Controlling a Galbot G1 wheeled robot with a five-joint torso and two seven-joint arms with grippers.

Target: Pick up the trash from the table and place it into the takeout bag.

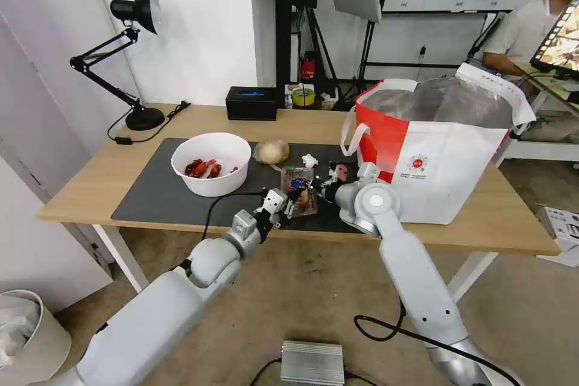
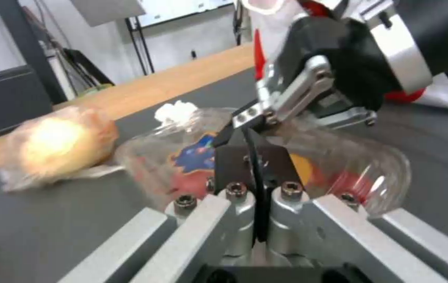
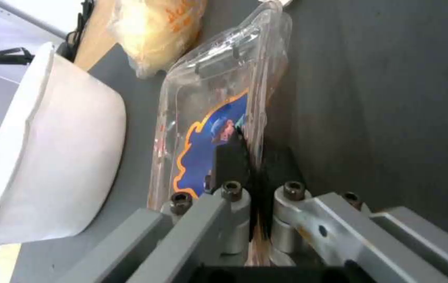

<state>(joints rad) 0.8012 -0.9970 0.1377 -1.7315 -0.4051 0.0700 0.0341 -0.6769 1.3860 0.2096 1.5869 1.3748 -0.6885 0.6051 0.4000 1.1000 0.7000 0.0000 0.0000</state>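
The clear clamshell tray [image 1: 300, 183] [image 2: 339, 165] [image 3: 218, 90] lies on the dark mat [image 1: 163, 193] near the table's [image 1: 90, 187] front edge. My left gripper [image 1: 288, 200] [image 2: 253, 157] is shut and empty over the tray. My right gripper [image 1: 321, 186] [image 3: 255, 157] is shut on its right rim and also appears in the left wrist view [image 2: 250, 118]. A white bowl [image 1: 211, 186] [image 3: 51, 157] with red scraps stands left of the tray. The beige wrap ball [image 1: 272, 151] [image 2: 56, 145] [image 3: 156, 27] and the tissue ball [image 1: 309, 160] [image 2: 176, 111] lie behind it. The takeout bag [image 1: 446, 169] stands open at the right.
A black box [image 1: 251, 102] and a tape roll [image 1: 303, 96] sit at the table's back edge, and a black desk lamp [image 1: 136, 48] at the back left. On the floor are a white bin [image 1: 24, 332] and a silver box [image 1: 312, 362].
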